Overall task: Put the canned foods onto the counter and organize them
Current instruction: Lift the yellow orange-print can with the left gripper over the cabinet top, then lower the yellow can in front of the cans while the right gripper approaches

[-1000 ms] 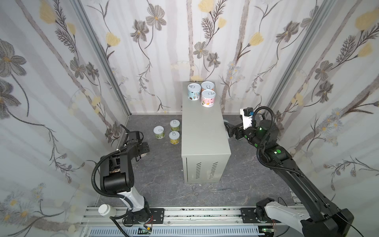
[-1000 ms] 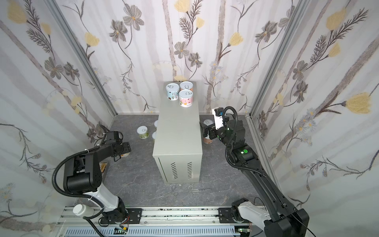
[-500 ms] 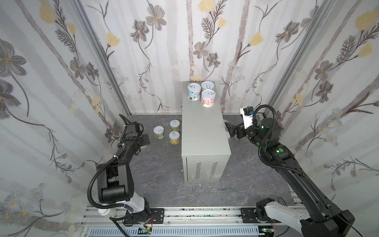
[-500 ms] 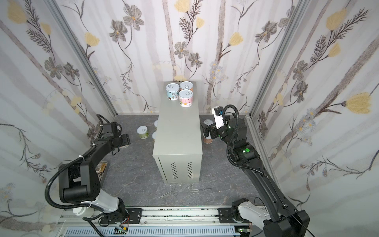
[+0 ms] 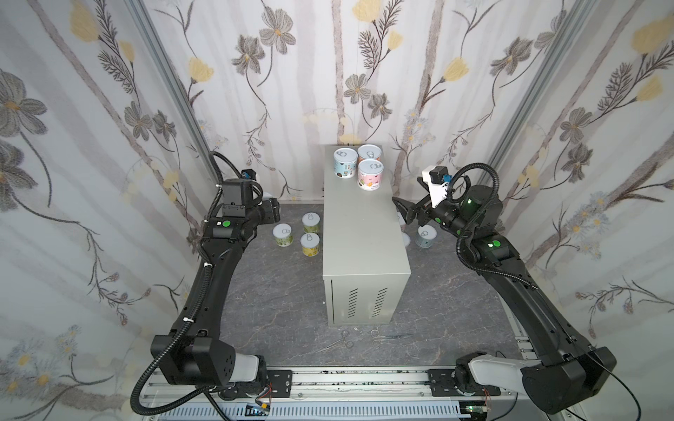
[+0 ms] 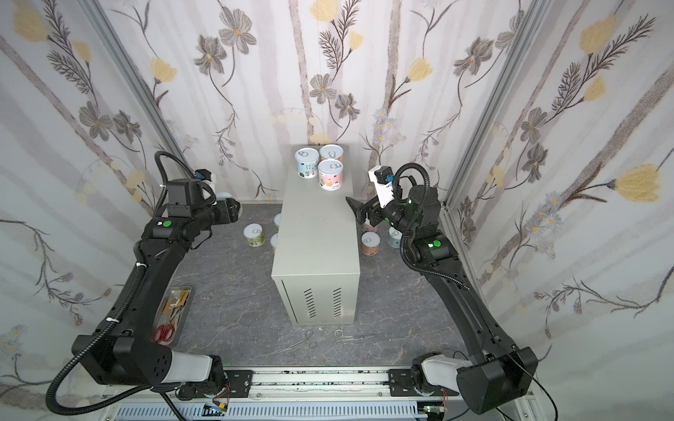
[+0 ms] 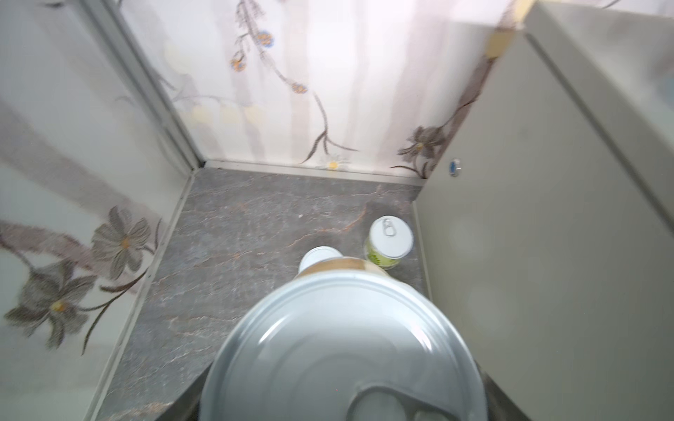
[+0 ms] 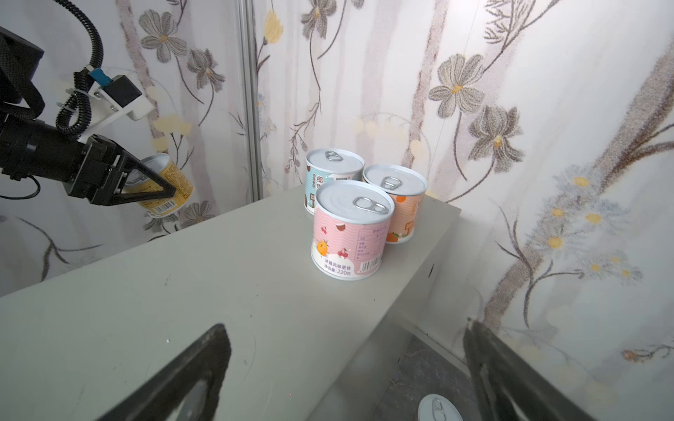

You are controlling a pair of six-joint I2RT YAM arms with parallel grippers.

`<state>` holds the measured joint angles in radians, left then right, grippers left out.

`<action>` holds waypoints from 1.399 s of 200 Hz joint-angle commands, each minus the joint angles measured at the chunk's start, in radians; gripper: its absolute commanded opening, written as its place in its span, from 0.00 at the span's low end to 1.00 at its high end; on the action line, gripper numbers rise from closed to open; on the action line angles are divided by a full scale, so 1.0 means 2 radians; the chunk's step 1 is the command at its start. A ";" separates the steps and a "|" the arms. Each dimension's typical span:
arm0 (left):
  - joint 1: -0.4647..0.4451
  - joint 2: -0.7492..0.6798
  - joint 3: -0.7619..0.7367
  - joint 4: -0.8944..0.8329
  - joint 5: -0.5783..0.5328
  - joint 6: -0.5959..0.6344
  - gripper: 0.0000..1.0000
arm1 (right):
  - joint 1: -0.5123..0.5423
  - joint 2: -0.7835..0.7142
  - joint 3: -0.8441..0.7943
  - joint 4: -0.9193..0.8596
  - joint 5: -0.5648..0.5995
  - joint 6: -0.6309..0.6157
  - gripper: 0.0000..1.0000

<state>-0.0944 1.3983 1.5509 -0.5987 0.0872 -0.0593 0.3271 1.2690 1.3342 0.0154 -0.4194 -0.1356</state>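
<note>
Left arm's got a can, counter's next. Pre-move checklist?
1. Grip: left gripper shut on yellow can: ok.
2. Pose: yellow can upright: not ok, it is tilted in the right wrist view.
3. Space: bare counter top in front of the placed cans: ok.
4. Placed: pink can, light blue can and orange can upright at the far end: ok.
5. Other arm: right gripper open, holding nothing: ok.
6. Path: right gripper clear of the counter top: cannot tell, it sits at the right edge.
</note>
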 commanded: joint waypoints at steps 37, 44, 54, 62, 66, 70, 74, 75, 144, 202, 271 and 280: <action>-0.083 0.054 0.159 -0.079 -0.002 0.004 0.68 | 0.002 0.026 0.023 0.055 -0.023 0.002 1.00; -0.094 0.063 0.176 -0.085 -0.007 0.007 0.68 | 0.003 0.028 0.024 0.057 -0.023 0.003 1.00; -0.111 0.076 0.201 -0.095 -0.012 0.011 0.68 | 0.003 0.032 0.024 0.060 -0.024 0.003 1.00; -0.123 0.088 0.224 -0.106 -0.013 0.015 0.68 | 0.004 0.036 0.025 0.061 -0.024 0.003 1.00; -0.129 0.095 0.236 -0.113 -0.014 0.017 0.68 | 0.003 0.037 0.026 0.061 -0.024 0.003 1.00; -0.135 0.102 0.249 -0.122 -0.015 0.020 0.68 | 0.004 0.038 0.026 0.061 -0.024 0.003 1.00; -0.140 0.110 0.263 -0.131 -0.017 0.023 0.68 | 0.004 0.040 0.027 0.061 -0.024 0.003 1.00; -0.141 0.112 0.267 -0.133 -0.017 0.023 0.68 | 0.004 0.040 0.027 0.061 -0.024 0.003 1.00; -0.207 0.192 0.403 -0.201 -0.059 0.044 0.67 | 0.005 0.049 0.017 0.064 -0.020 0.001 1.00; -0.259 0.215 0.419 -0.224 -0.108 0.059 0.67 | 0.005 0.050 0.014 0.060 -0.014 -0.002 1.00; -0.269 0.221 0.407 -0.227 -0.117 0.067 0.71 | 0.005 0.040 0.007 0.049 -0.004 -0.010 1.00; -0.270 0.222 0.406 -0.227 -0.115 0.068 0.72 | 0.005 0.040 0.006 0.050 -0.003 -0.010 1.00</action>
<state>-0.6315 1.8359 2.3692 -1.0618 -0.1345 0.0677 0.3363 1.3598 1.3540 0.0994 -0.4339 -0.1402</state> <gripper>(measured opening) 0.737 0.996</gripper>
